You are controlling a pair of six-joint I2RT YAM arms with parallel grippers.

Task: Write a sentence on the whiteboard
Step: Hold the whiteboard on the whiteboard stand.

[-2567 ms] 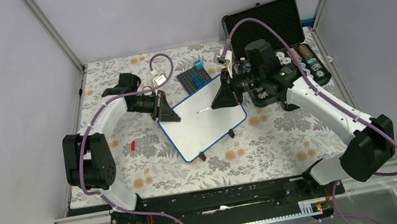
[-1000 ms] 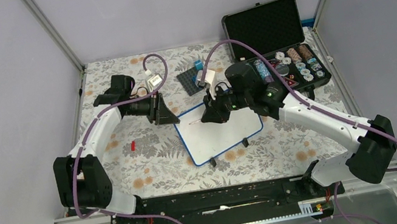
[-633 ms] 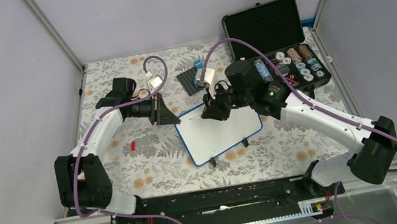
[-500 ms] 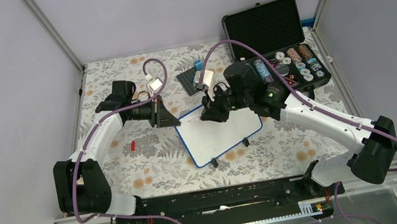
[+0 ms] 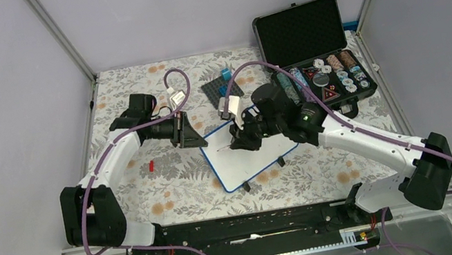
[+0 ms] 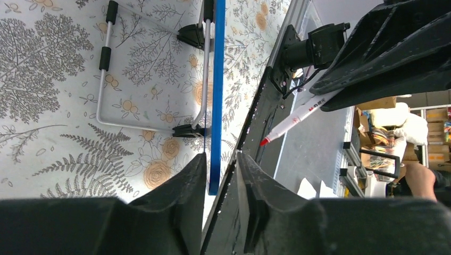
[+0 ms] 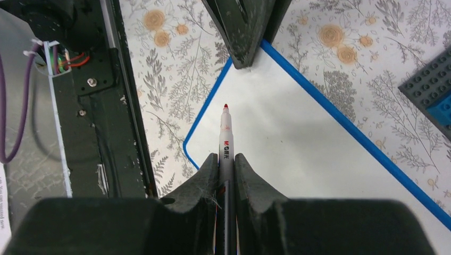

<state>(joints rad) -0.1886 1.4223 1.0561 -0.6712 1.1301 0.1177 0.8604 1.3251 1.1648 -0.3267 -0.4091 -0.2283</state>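
Right gripper [image 7: 226,159] clamped on a red-tipped marker [image 7: 225,133], barrel running straight out between the jaws. Left gripper [image 6: 219,159] sits astride the blue rim of the whiteboard [image 5: 254,161] near a corner, fingers parted, not pinching it. Whiteboard lies mid-table between the two arms, face blank (no ink anywhere I can find). Marker tip hangs over the face close to that corner; the left wrist view shows a gap between tip and face. Judged step: bringing pen to board, first stroke not yet begun. The next move calls for easing the tip onto the face with light pressure, then drawing it away from the rim while the left side steadies the board. Containers: one black case [image 5: 299,30] at the far right of the table, lid standing open and foam-lined. Its lower half is packed with rows of small round pieces [image 5: 332,70], too small to name.
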